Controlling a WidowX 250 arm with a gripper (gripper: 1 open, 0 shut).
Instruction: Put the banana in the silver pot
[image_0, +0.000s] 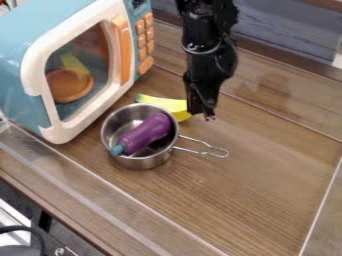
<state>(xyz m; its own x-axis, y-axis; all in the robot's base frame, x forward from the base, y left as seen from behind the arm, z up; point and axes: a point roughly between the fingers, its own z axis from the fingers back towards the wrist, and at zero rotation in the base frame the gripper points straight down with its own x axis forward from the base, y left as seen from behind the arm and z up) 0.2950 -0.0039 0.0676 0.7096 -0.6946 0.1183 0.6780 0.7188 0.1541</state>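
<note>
Where the arm (209, 42) reaches down from twelve o'clock, its dark fingers (203, 103) are closed, pointing downward above the desk (254, 170), their tips beside the right-hand end of the banana (170, 105). Whether they touch it cannot be told from this angle, and no grip on it is visible. The yellow banana lies outside the silver pot (139, 163), just behind its rim at about one o'clock, with its green tip toward the toy microwave and part of its near side hidden by the pot.

Inside the pot rests a purple eggplant (144, 134), slanting from one o'clock down to seven, its green end low by the wall. The pot stands upright, and its thin wire handle (201, 149) sticks out at about four o'clock, ending in a loop over the wood.

Farther out, at ten o'clock from the pot, stands the teal toy microwave (78, 62), with a white door frame and orange buttons (124, 50) along its right side; yellow and orange food (70, 80) shows through its window. Down at seven o'clock, in the corner of the view, a black cable (30, 230) curves past a pale object.
</note>
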